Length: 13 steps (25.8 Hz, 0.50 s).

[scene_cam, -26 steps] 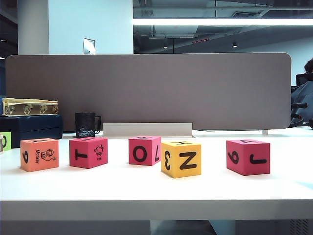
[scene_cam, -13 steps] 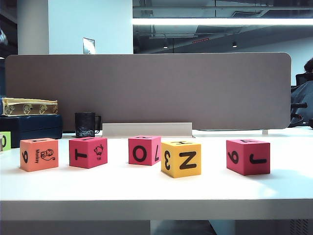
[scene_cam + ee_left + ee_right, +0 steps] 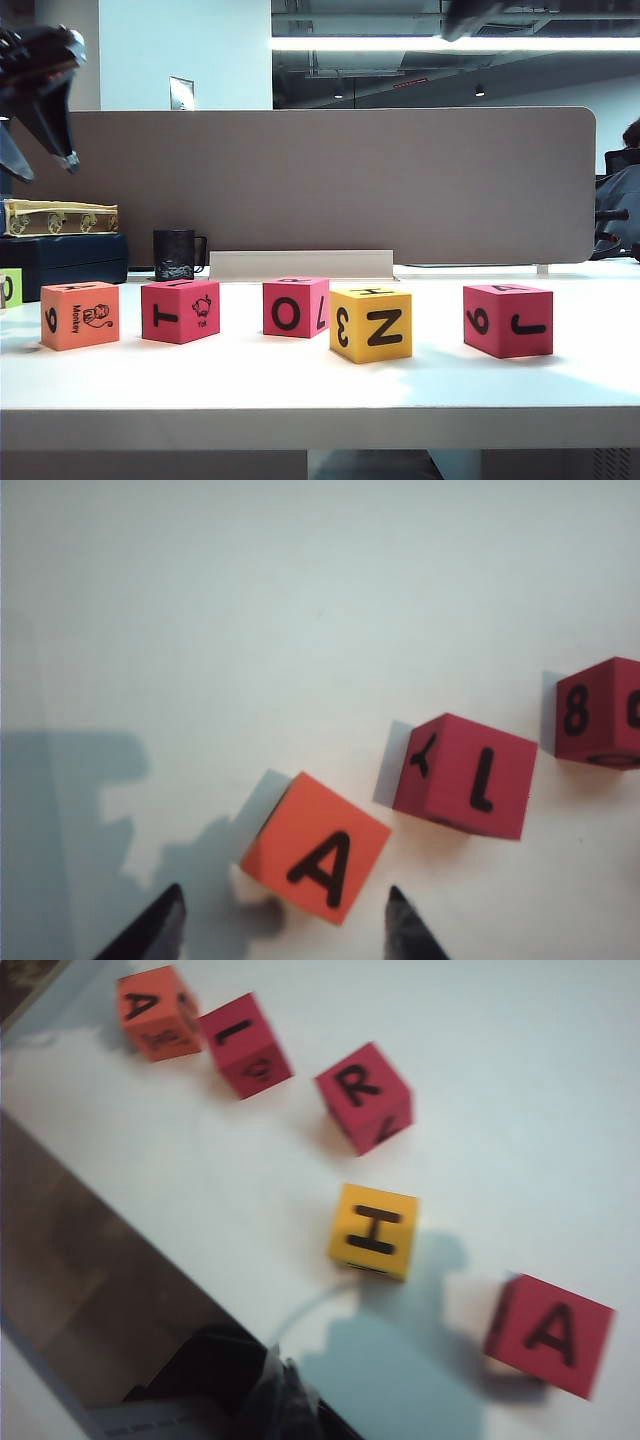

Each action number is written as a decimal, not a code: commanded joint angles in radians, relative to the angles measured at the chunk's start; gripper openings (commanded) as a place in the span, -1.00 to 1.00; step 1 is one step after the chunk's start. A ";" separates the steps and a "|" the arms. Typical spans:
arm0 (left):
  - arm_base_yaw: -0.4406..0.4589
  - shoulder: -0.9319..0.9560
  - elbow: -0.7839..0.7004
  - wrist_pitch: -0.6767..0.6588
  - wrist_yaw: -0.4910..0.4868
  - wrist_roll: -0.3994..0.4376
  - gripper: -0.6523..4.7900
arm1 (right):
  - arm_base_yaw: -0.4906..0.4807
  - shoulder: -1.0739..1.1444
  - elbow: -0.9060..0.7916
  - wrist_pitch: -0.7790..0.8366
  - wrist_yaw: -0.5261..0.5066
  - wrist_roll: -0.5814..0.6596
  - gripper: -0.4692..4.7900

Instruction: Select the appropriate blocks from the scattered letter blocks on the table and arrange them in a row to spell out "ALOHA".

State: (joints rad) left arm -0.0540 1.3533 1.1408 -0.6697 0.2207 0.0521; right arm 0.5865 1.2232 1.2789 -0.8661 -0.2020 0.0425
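Five letter blocks stand in a loose row on the white table: an orange one, a pink-red one, a pink-red one, a yellow one and a pink-red one. My left gripper hangs high at the far left, open and empty. Its wrist view looks down on the orange A block, the L block and a third block, with the gripper well above them. My right gripper is shut and empty, above the table's edge near the yellow H block and a red A block.
A dark blue box with a patterned box on top sits at the back left, beside a black mug. A lime-green block peeks in at the left edge. A grey partition closes the back.
The left gripper has come into the exterior view at the upper left with its jaws apart. A dark blur of the right arm now shows at the top. The blocks have not moved.
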 commanded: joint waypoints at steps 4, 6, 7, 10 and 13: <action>-0.003 0.166 0.065 -0.055 0.004 0.050 0.52 | 0.105 0.055 0.098 -0.004 0.002 -0.002 -0.84; -0.011 0.198 0.065 -0.061 0.008 0.063 0.72 | 0.126 0.063 0.117 -0.005 0.002 -0.002 -0.84; -0.016 0.215 0.065 -0.069 0.009 0.072 0.82 | 0.133 0.068 0.123 -0.004 0.004 -0.002 -0.84; -0.039 0.249 0.065 -0.096 0.007 0.103 1.00 | 0.148 0.074 0.125 0.001 0.006 -0.002 -0.84; -0.064 0.265 0.065 -0.123 -0.005 0.145 1.00 | 0.156 0.081 0.125 -0.004 0.006 0.003 -0.84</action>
State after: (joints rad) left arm -0.1070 1.6173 1.2003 -0.7746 0.2214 0.1577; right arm 0.7368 1.2999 1.4006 -0.8795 -0.1974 0.0429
